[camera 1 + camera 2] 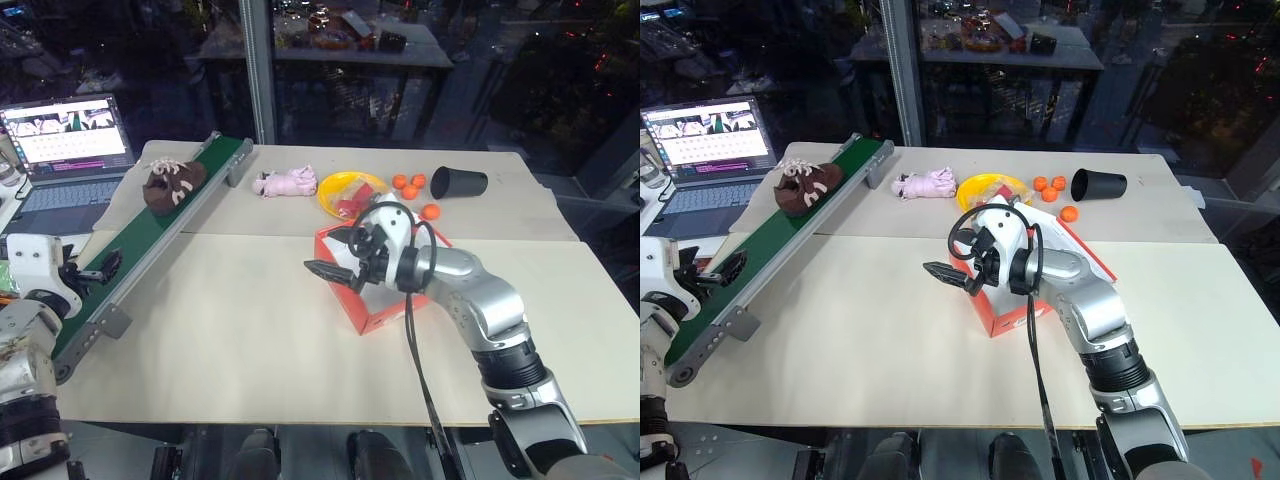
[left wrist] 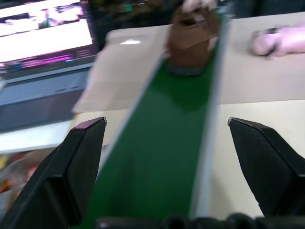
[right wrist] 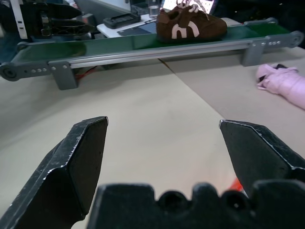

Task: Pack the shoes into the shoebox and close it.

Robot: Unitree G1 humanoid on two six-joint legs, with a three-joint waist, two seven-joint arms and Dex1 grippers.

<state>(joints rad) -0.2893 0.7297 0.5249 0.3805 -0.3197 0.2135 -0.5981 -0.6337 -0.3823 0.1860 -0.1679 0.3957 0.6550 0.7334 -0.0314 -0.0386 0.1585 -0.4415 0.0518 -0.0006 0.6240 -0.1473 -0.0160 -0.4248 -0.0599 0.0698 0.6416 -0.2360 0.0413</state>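
**One shoe on belt, left arm nearer**

Eye view: we see the shoe [image 1: 172,181] on the green conveyor [image 1: 150,243], long axis along it, at 1 o'clock from the left gripper [image 1: 97,268]. The right gripper [image 1: 340,262] hovers over the shoebox [image 1: 372,308].

Wrist views: both jaws wide, holding nothing.

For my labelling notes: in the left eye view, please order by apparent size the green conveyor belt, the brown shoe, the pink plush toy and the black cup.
1. green conveyor belt
2. brown shoe and pink plush toy, about alike
3. black cup
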